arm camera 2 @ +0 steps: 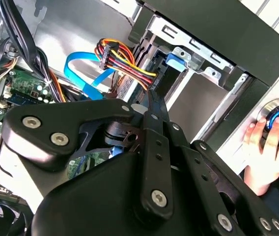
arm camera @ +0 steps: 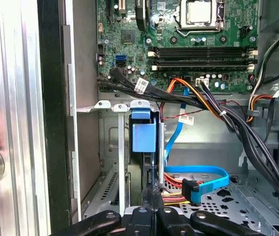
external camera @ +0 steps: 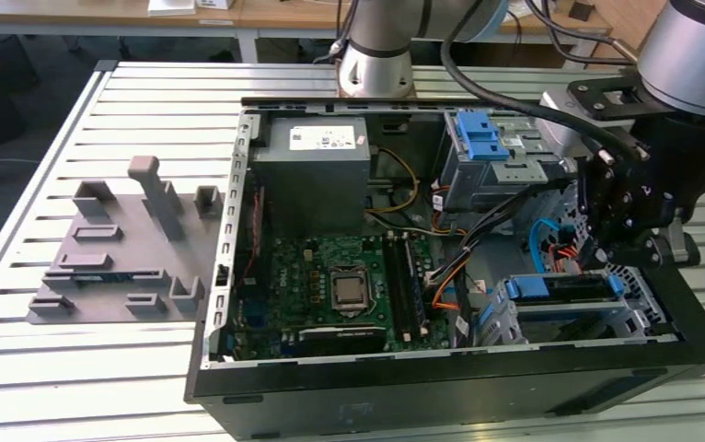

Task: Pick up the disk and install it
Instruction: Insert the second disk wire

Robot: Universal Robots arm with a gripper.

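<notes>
The open black desktop computer case (external camera: 451,387) lies on its side on the slatted metal desk (external camera: 33,184), green motherboard (external camera: 328,285) facing up. The black end effector (external camera: 623,244) hangs just over the drive bay at the exterior view's right, its fingers drawn together with nothing between them, as both wrist views show. Directly below sits the disk (external camera: 558,287), a flat drive with blue plastic carrier rails, slotted edge-on into the metal bay; its blue tab (arm camera: 143,136) shows in the first wrist view and, I think, again as a blue clip (arm camera 2: 175,62) in the second wrist view. A flat blue data cable (arm camera: 198,176) loops beside it. A person's hand (arm camera 2: 268,152) rests on a round knob outside the case.
</notes>
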